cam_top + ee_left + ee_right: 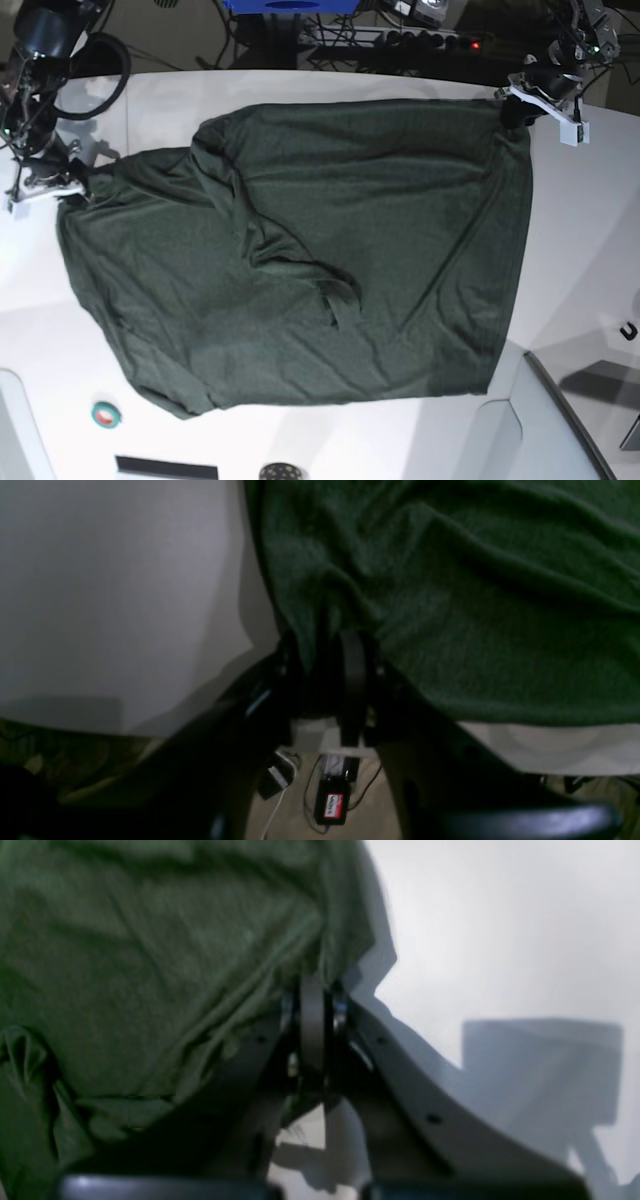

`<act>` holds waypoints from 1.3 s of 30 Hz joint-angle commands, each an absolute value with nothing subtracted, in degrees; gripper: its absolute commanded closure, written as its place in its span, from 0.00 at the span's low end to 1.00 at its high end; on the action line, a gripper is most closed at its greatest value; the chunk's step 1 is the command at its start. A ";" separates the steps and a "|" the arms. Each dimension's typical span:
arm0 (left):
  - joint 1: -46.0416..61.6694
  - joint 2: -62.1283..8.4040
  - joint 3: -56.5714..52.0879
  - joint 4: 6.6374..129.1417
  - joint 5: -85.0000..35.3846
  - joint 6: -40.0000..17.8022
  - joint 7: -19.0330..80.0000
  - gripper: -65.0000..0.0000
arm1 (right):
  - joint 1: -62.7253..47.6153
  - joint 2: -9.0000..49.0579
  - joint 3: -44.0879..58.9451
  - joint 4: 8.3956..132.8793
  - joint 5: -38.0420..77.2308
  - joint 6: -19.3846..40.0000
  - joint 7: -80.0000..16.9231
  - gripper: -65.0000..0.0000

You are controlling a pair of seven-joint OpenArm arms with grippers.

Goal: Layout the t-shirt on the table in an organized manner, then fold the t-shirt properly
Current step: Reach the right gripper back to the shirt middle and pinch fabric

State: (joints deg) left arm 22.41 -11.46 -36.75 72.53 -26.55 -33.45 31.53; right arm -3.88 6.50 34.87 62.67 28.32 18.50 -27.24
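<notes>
The dark green t-shirt (330,270) lies spread and wrinkled across the white table (590,250), with a raised fold near its middle. At the shirt's far right corner, my left gripper (512,108) is shut on the cloth. The left wrist view shows the green fabric (450,605) pinched between the black fingers of that gripper (327,665), close to the table (115,595) edge. My right gripper (72,188) holds the shirt's left corner. In the right wrist view this gripper (312,1000) is shut on a bunched edge of the t-shirt (125,965) above the table (500,930).
A small green tape roll (104,412), a dark strip (165,467) and a round dark object (278,470) sit near the front edge. A dark seam (565,410) crosses the table's lower right. Cables and a power strip (430,40) lie behind the table.
</notes>
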 commanded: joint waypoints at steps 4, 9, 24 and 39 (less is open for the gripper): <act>22.99 -13.14 -37.05 73.01 -26.07 -33.27 31.96 0.79 | -4.00 9.45 35.21 64.22 28.18 18.51 -26.95 1.00; 22.81 -13.23 -37.05 73.01 -25.98 -33.27 31.96 0.79 | -6.55 9.80 34.77 67.65 28.18 18.51 -27.12 0.99; 22.55 -13.23 -37.05 73.01 -25.98 -33.27 31.96 0.79 | -12.44 10.95 21.14 98.15 28.09 19.12 -40.13 0.46; 22.55 -12.97 -36.97 73.01 -25.98 -33.27 31.96 0.79 | 25.36 2.86 -25.71 57.54 28.09 18.77 -34.68 0.46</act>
State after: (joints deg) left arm 22.22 -12.25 -36.69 72.47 -25.96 -33.23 31.94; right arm 23.73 2.92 -26.06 56.71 27.35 18.52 -35.70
